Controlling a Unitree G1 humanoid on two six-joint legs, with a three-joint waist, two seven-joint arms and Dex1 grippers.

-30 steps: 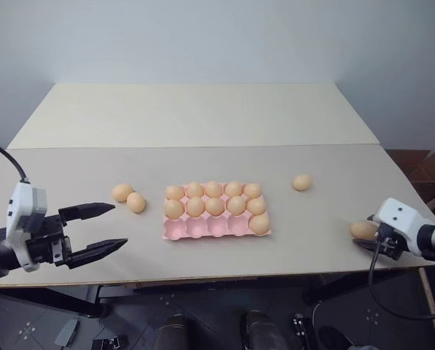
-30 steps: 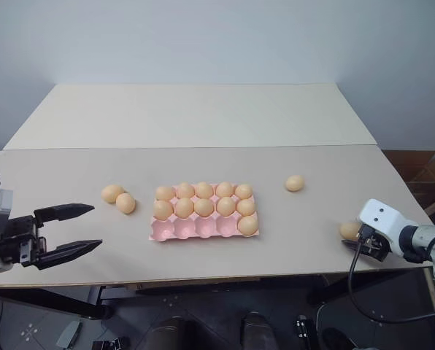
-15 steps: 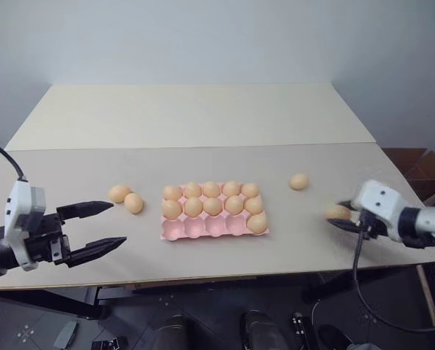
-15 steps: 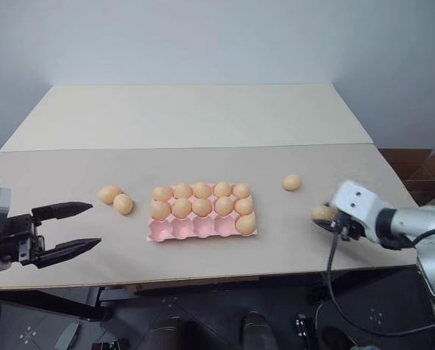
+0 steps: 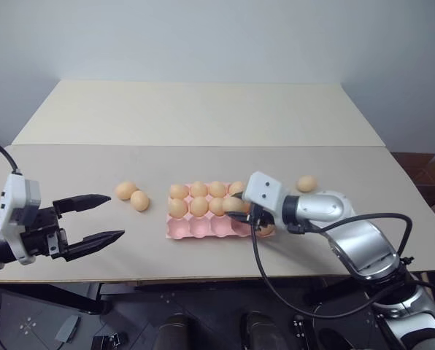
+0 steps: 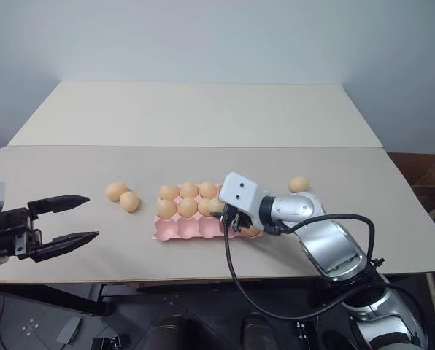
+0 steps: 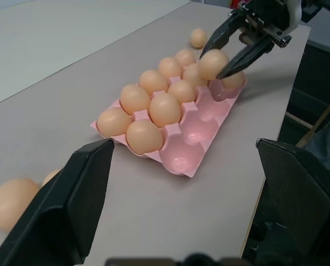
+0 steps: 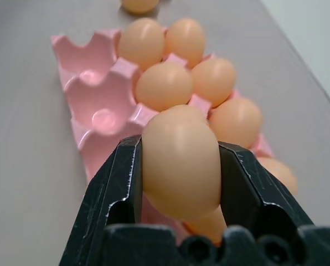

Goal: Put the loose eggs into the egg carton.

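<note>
With the right gripper [image 7: 227,54] clamped on one egg [image 8: 179,160] above the egg carton [image 5: 203,228] at frame centre, lower it squarely over an empty front cup; left gripper [image 5: 101,217] stands wide.

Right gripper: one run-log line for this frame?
right gripper: shut on egg, above egg carton front row | left gripper: open, idle | loose eggs on table: three
</note>
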